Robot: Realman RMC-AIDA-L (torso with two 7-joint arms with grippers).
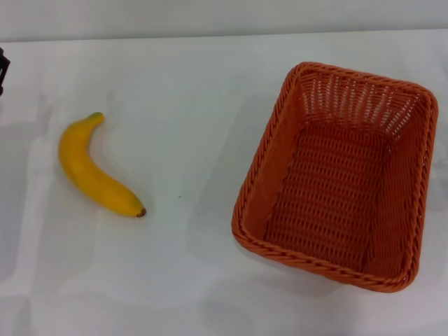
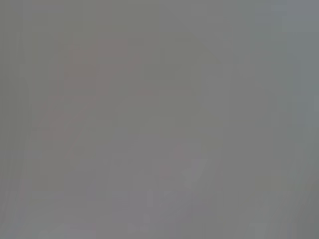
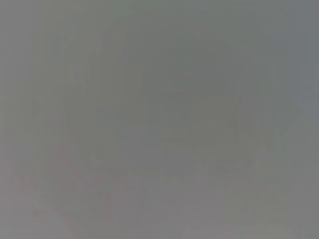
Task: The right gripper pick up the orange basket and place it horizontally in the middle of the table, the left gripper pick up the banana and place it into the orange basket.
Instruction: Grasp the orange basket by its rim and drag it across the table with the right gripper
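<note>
The orange basket [image 1: 339,175] stands on the right half of the white table [image 1: 189,91] in the head view, open side up, its long side running roughly front to back and slightly tilted; it holds nothing. The yellow banana [image 1: 94,171] lies on the left, green stem end toward the back, brown tip toward the front right. A small black piece of the left gripper [image 1: 3,70] shows at the far left edge, well behind and left of the banana. The right gripper is out of view. Both wrist views show only plain grey.
The table's back edge meets a pale wall [image 1: 224,17] along the top of the head view. A wide bare strip of tabletop separates the banana from the basket.
</note>
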